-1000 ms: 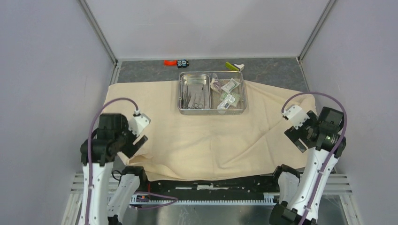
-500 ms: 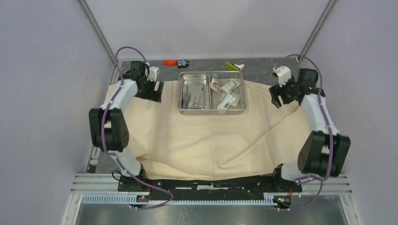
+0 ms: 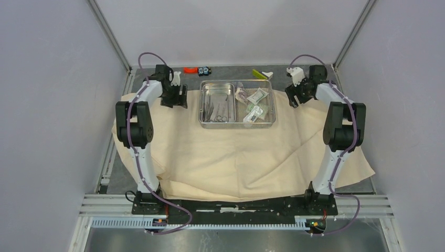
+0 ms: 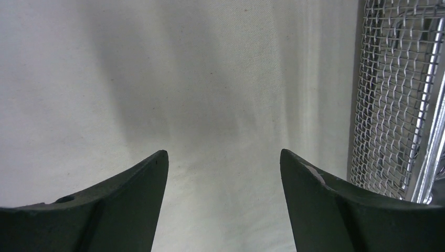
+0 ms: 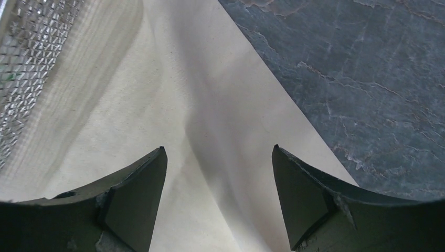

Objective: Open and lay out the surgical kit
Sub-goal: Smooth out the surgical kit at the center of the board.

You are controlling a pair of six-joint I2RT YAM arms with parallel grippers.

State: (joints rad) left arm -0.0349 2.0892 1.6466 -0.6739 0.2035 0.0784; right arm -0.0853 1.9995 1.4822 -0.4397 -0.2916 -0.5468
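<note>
The beige cloth wrap (image 3: 231, 152) lies spread open over the table. On its far part stands the steel tray (image 3: 237, 125), with a smaller inner tray (image 3: 216, 88) of thin metal instruments (image 3: 216, 109) on the left and sealed packets (image 3: 255, 105) on the right. My left gripper (image 3: 178, 98) hovers open over the cloth just left of the tray, whose mesh wall (image 4: 388, 105) shows at the right of the left wrist view. My right gripper (image 3: 292, 97) is open over the cloth's far right edge (image 5: 262, 79), right of the tray. Nothing lies between the fingers (image 4: 131, 205) of either gripper (image 5: 216, 149).
Behind the tray, on the dark table top (image 3: 157, 79), lie small orange and black pieces (image 3: 197, 69) and a yellow-green and white object (image 3: 262, 74). Grey walls close in the left, right and back. The cloth lies wrinkled toward the near left corner.
Both arms have stretched from folded near the front to the far end of the cloth, one on each side of the tray. The cloth's right part now lies flatter and wider.
</note>
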